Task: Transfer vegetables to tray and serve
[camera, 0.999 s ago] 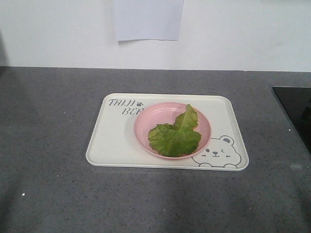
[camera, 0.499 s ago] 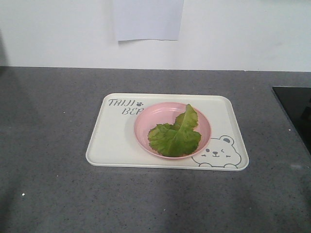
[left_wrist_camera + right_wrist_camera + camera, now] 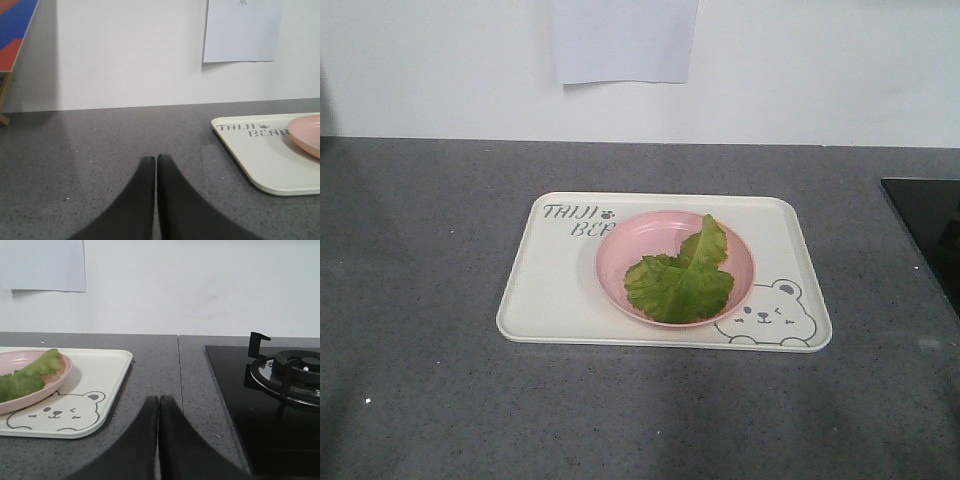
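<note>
Front view: lettuce [image 3: 678,280] lies in a pink plate [image 3: 630,240], and the plate stands on the cream tray [image 3: 550,300] in the middle of the grey surface [image 3: 420,250].
Lettuce: one crinkled green leaf cluster with a pale rib, wholly inside the plate, touching no bare part of the tray.
Tray: flat on the surface, bear face at its near right corner, lettering at its far left.
Left tool [image 3: 155,165]: fingers pressed together, holding nothing, held level well above the surface, short of the tray and outside the front view.
Right tool [image 3: 158,405]: fingers pressed together, empty, outside the front view, pointing level toward the gap between the tray's right edge and the black stove [image 3: 270,405].
Done: the greens sit on the tray by way of the plate, so the transfer looks complete.
Left: serving, which likely means both tools opening, taking the tray by its left and right edges, and carrying it off.
Risk: the plate may slide on the smooth tray if it tilts.
</note>
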Motion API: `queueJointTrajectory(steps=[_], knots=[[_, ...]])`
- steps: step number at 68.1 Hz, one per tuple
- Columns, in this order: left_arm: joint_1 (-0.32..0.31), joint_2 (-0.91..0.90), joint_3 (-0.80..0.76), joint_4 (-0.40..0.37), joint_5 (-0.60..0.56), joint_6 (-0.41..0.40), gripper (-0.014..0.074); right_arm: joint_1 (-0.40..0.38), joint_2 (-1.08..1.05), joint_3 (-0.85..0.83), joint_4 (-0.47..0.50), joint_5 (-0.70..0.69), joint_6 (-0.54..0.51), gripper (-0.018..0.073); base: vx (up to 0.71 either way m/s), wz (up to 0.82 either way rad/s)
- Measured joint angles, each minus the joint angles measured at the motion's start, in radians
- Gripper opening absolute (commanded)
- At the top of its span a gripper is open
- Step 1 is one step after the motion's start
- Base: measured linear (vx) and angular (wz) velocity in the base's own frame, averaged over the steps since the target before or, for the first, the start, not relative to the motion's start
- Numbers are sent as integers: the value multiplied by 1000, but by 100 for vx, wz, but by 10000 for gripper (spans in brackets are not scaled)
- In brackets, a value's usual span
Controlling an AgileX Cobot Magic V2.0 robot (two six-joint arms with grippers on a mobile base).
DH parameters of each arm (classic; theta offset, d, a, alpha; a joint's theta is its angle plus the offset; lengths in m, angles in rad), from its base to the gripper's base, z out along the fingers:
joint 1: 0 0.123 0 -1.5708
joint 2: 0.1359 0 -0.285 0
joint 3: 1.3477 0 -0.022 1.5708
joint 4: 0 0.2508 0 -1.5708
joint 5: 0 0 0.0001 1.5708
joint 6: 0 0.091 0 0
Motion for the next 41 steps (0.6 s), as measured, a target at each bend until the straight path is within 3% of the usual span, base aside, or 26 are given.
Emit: queueJointTrajectory(steps=[41], knots=[[0,0,0,0,0,0,-8,0,0,0,2,0,0,-8,0,0]])
